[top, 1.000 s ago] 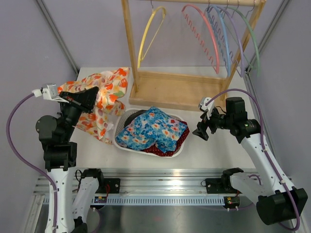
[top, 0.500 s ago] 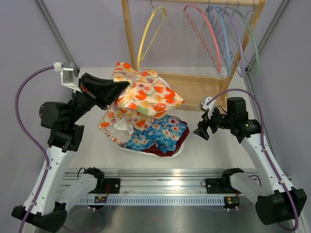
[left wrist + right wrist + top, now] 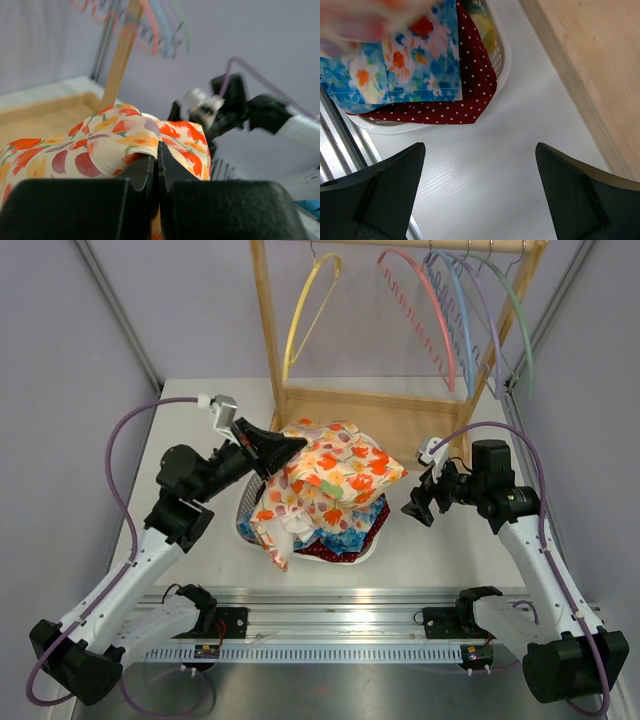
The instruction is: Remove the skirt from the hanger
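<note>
Skirt (image 3: pixel 120 140) pinched, left gripper (image 3: pixel 156 152), wrist view

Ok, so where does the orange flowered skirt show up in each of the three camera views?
Top external: the orange flowered skirt hangs at centre, pinched by the left gripper.
Left wrist: it fills the lower left and centre, clamped in the shut jaws.
Right wrist: probably the blurred orange patch at the top-left edge.
Shared landmark: the wooden hanger rack.
</note>
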